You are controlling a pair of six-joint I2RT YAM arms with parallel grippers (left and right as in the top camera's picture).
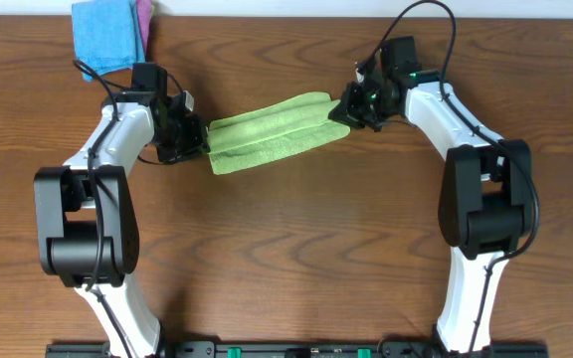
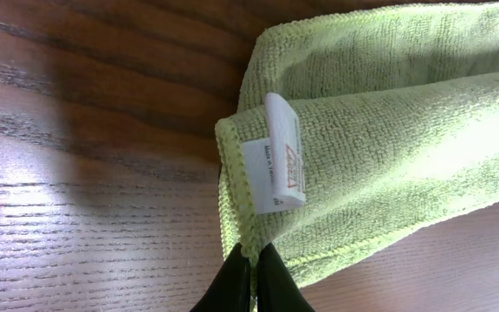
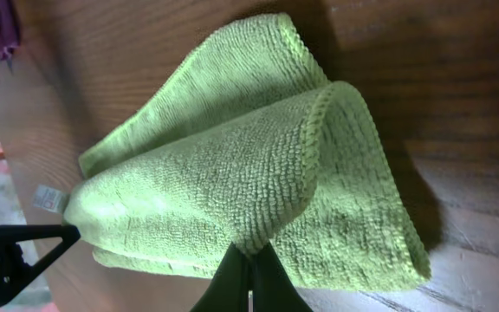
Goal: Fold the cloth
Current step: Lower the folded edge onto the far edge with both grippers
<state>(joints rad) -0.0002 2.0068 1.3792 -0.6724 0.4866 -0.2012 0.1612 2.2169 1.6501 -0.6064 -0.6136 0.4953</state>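
Overhead, I see the lime-green cloth (image 1: 267,133) drawn out as a long folded strip between the two arms, toward the back of the wooden surface (image 1: 296,249). My left fingers (image 2: 230,290) are pinched together on its hemmed edge just below the white tag (image 2: 282,165). My right fingers (image 3: 225,290) are clamped on the opposite end, where the layers bunch into a loop. A blue cloth (image 1: 105,35) lies at the far left corner.

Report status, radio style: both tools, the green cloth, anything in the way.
Left tool shut on cloth at tagged end. Right tool shut on opposite end. Cloth doubled lengthwise between them. Blue cloth, pink cloth at far corner, clear.
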